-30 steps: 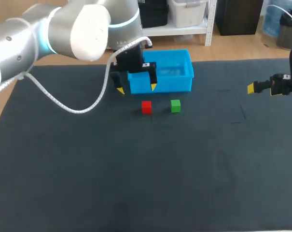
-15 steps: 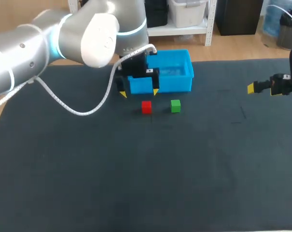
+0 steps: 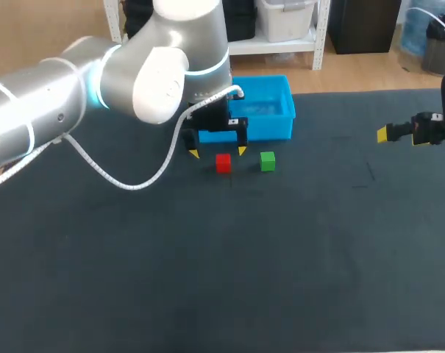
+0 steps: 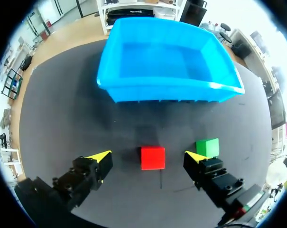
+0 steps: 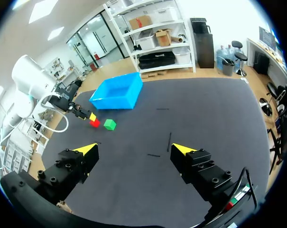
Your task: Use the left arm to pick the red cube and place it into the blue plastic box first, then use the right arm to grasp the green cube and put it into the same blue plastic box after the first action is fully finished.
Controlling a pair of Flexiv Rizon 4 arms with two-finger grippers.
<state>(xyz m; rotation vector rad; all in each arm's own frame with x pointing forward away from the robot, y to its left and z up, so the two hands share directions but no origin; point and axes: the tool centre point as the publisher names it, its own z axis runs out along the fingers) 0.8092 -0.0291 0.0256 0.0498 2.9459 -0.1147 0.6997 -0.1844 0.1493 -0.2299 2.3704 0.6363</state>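
Two cubes lie on the dark table (image 3: 207, 279), and the left gripper (image 3: 218, 152) is spread wide over the red one.
The red cube (image 3: 223, 162) sits on the table in the gap between the left gripper's parted fingers (image 4: 101, 156), touched by neither. The green cube (image 3: 267, 161) sits near at its 3 o'clock, just beside one fingertip. The blue plastic box (image 3: 281, 126) stands close at the red cube's 1 o'clock, ahead of the gripper. Well apart at 3 o'clock, near the table's edge, the right gripper (image 5: 134, 149) hangs with fingers wide apart and nothing between them.
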